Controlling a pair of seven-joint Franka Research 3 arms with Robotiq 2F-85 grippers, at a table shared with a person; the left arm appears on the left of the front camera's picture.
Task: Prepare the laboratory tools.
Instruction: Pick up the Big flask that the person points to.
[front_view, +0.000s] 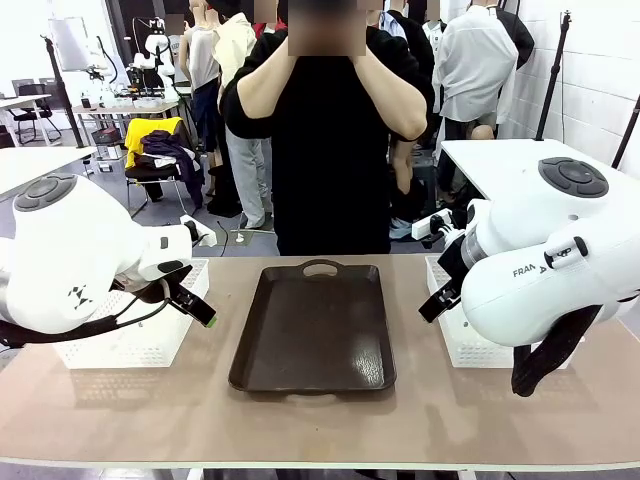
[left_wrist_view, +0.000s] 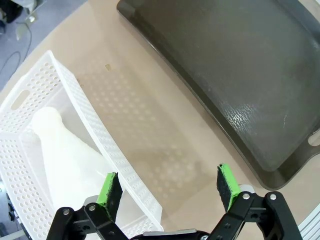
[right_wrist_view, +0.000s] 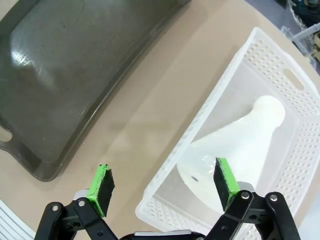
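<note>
Room: a person (front_view: 330, 150) stands beyond the tray (front_view: 315, 325); a white table (front_view: 500, 160) stands farther back.
Desk (front_view: 150, 410): tan, with the tray at its middle.
Left basket (front_view: 130, 345): left of tray, left flask (left_wrist_view: 65, 155) lying inside.
Right basket (front_view: 462, 345): right of tray, right flask (right_wrist_view: 240, 145) lying inside.
Left end effector (left_wrist_view: 167, 185): released, above its basket's tray-side wall.
Right end effector (right_wrist_view: 163, 185): likewise released.

Tray (front_view: 312, 330) centred on table (front_view: 300, 425), left basket (front_view: 130, 348) holding one flask (left_wrist_view: 65, 155), right basket (front_view: 457, 345) another flask (right_wrist_view: 240, 145), person (front_view: 330, 150) behind.
</note>
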